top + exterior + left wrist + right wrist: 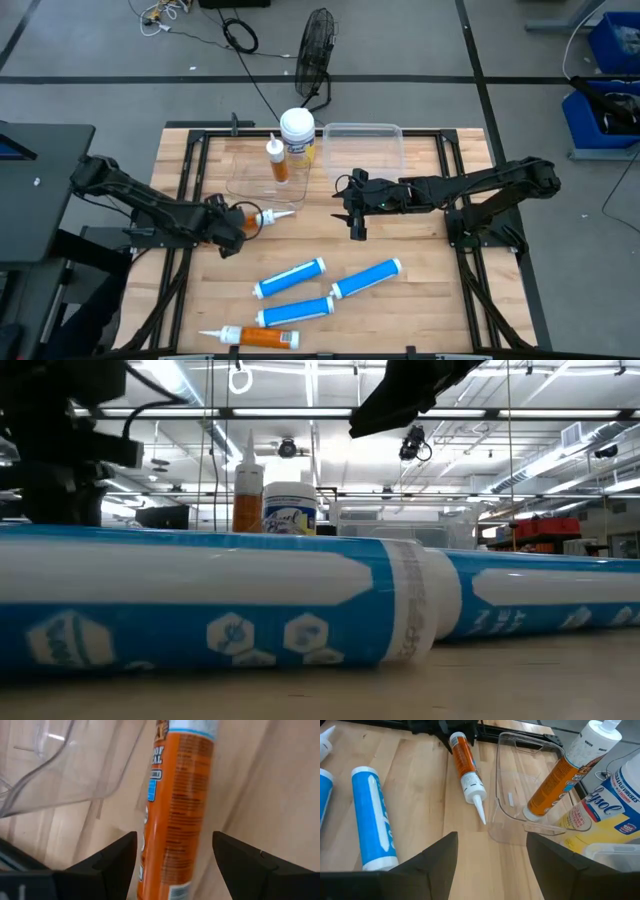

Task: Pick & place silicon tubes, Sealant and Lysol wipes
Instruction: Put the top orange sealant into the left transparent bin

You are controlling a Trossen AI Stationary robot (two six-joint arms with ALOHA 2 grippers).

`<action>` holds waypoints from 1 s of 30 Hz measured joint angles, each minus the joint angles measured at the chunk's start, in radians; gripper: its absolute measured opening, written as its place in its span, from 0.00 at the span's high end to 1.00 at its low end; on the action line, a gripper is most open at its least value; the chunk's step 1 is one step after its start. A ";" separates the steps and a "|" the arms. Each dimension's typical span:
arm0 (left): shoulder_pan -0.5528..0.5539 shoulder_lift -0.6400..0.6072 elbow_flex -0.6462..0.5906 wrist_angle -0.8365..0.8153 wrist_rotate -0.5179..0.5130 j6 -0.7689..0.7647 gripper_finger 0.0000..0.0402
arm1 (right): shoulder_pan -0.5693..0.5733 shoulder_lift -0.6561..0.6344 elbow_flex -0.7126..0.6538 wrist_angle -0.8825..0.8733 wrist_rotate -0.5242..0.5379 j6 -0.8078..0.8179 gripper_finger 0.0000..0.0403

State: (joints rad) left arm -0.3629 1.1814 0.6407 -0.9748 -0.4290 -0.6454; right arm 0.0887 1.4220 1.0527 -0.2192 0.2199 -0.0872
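high view: yellow-and-blue lysol wipes canister [297,133] and one upright orange sealant tube [277,160] already in clear bin [240,180] near table's far edge; left gripper [243,222] open around lying orange tube [262,218]; right gripper [354,208] open, empty; three blue tubes [290,278] and a second lying orange tube [262,338] remain.

You are looking straight down on the whole desk [400,320]; low, you are peering level across it; both are sharing the Lysol wipes [297,130].
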 joint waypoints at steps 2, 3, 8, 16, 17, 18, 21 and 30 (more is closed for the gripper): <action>0.013 0.037 0.000 -0.001 -0.006 0.002 0.34 | 0.000 0.000 0.000 0.001 0.000 0.000 0.41; 0.023 0.050 0.000 -0.003 -0.007 0.002 0.34 | 0.000 0.000 0.000 0.005 0.000 0.000 0.41; 0.068 0.100 -0.020 0.046 0.031 0.034 0.34 | 0.000 0.000 0.000 0.000 0.000 0.002 0.41; 0.116 0.102 -0.072 0.142 0.091 0.075 0.34 | 0.000 0.000 0.000 -0.001 0.000 0.003 0.41; 0.122 0.102 -0.072 0.153 0.104 0.075 0.34 | 0.000 0.000 0.000 0.000 0.000 0.003 0.41; 0.127 0.102 -0.072 0.175 0.126 0.074 0.34 | 0.000 0.000 0.000 0.000 0.000 0.003 0.41; 0.132 0.102 -0.074 0.250 0.186 0.084 0.34 | 0.000 0.000 0.000 0.000 0.000 0.002 0.41; 0.132 0.097 -0.164 0.388 0.250 0.036 0.41 | 0.000 0.000 0.000 -0.003 0.000 0.006 0.41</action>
State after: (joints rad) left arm -0.2310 1.2789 0.4772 -0.5871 -0.1787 -0.6097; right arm 0.0891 1.4220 1.0527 -0.2219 0.2196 -0.0809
